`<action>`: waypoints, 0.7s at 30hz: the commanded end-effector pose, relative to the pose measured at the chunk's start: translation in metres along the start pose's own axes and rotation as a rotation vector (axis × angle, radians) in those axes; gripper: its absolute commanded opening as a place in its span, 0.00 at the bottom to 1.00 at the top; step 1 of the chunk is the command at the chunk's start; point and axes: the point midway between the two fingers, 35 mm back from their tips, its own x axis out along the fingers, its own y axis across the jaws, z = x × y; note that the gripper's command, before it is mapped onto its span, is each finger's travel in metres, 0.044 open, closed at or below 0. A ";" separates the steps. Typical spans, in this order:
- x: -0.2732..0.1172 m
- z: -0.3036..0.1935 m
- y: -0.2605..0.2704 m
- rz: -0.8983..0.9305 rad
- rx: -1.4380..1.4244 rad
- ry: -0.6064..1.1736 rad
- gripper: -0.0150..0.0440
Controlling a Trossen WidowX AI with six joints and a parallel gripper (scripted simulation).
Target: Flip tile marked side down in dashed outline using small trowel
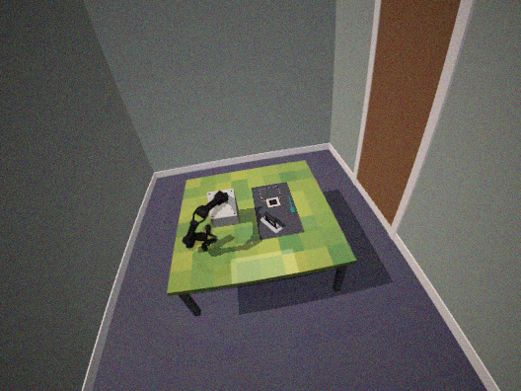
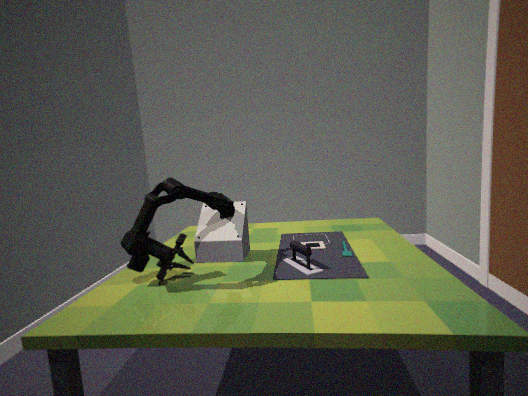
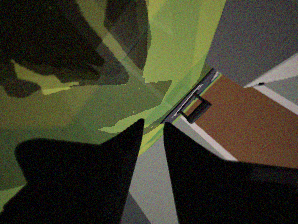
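Note:
The trowel, a white blade with a black bridge handle (image 1: 271, 218) (image 2: 301, 248) (image 3: 201, 111), rests on the front part of the dark mat (image 1: 293, 226) (image 2: 345, 270), handle up. The tile (image 1: 273, 201) (image 2: 314, 245), a small light square with a dark centre, lies farther back on the mat. It is at the front edge of the dashed outline (image 1: 280, 193) (image 2: 328, 238); the exact overlap is hard to tell. My gripper (image 1: 216, 240) (image 2: 192, 265) (image 3: 154, 124) is slightly open and empty, low over the table left of the mat, well away from trowel and tile.
A pale box with a sloped top (image 1: 225, 207) (image 2: 220, 250) stands left of the mat, beyond my gripper and partly behind my arm. A teal tool (image 1: 292, 208) (image 2: 346, 249) lies near the mat's right edge. The patchwork green table (image 1: 316, 252) (image 2: 250, 315) carries everything.

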 end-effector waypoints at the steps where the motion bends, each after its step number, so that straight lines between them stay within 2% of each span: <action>1: 0.001 0.000 0.000 -0.002 -0.007 -0.001 0.56; 5: 0.006 -0.004 0.000 -0.014 -0.066 -0.012 0.71; 21: 0.039 -0.024 -0.009 -0.117 -0.341 -0.094 0.71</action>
